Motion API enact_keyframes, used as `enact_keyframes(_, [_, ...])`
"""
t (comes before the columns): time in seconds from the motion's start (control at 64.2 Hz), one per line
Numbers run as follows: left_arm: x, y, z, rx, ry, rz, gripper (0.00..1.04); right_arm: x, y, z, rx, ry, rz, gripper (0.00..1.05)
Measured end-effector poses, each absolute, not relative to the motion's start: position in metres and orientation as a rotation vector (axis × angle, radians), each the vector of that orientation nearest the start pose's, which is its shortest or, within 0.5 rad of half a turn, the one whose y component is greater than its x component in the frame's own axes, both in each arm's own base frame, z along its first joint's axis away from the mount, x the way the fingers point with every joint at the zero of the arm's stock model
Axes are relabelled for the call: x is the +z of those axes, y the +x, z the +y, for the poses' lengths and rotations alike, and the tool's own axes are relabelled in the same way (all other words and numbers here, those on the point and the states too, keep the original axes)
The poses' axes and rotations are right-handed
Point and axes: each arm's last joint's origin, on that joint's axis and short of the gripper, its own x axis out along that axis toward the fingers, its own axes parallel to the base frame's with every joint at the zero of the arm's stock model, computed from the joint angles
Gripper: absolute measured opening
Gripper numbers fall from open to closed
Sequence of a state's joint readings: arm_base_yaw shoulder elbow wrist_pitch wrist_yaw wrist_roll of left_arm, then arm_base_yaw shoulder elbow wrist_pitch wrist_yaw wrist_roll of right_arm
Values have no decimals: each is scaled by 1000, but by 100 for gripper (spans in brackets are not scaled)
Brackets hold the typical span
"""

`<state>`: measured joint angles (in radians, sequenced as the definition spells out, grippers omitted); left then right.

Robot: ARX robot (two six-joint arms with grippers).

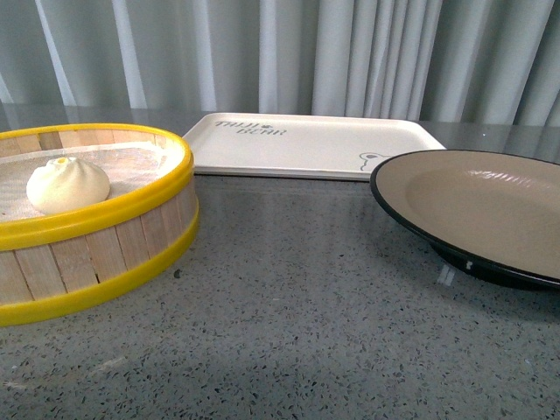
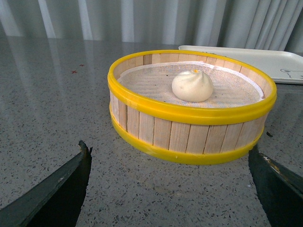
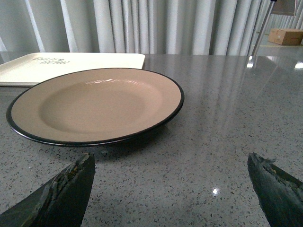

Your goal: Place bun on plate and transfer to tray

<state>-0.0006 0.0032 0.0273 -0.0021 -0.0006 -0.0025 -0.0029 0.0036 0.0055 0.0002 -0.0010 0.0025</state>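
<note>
The creamy-white bun (image 1: pixel 68 185) sits on the cloth inside the yellow-rimmed wooden steamer basket (image 1: pixel 105 254) at the left; it also shows in the left wrist view (image 2: pixel 192 86). The beige plate with a black rim (image 1: pixel 490 210) stands empty at the right, also in the right wrist view (image 3: pixel 94 106). The cream tray (image 1: pixel 306 144) lies empty behind, between them. My left gripper (image 2: pixel 170 189) is open and empty, a short way in front of the basket (image 2: pixel 189 132). My right gripper (image 3: pixel 173 191) is open and empty, just before the plate. Neither arm shows in the front view.
Everything stands on a grey speckled stone table (image 1: pixel 297 332). Pale curtains (image 1: pixel 289 52) hang behind the table. A cardboard box (image 3: pixel 288 36) sits far off in the right wrist view. The tray's corner shows in both wrist views (image 2: pixel 279 61) (image 3: pixel 71 66).
</note>
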Motion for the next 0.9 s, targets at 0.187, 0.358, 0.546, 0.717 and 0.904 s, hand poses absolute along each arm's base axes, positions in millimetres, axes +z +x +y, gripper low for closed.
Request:
enact_keyframes(0.187, [172, 96, 0, 0, -2, -22, 98, 165, 98, 0, -2, 2, -2, 96])
enact_keyframes(0.358, [172, 96, 0, 0, -2, -22, 98, 165, 98, 0, -2, 2, -2, 96])
enact_keyframes(0.546, [172, 96, 0, 0, -2, -22, 98, 165, 98, 0, -2, 2, -2, 96])
enact_keyframes(0.717, [172, 96, 0, 0, -2, -22, 98, 165, 98, 0, -2, 2, -2, 96])
enact_keyframes(0.904, [172, 96, 0, 0, -2, -22, 98, 165, 98, 0, -2, 2, -2, 96])
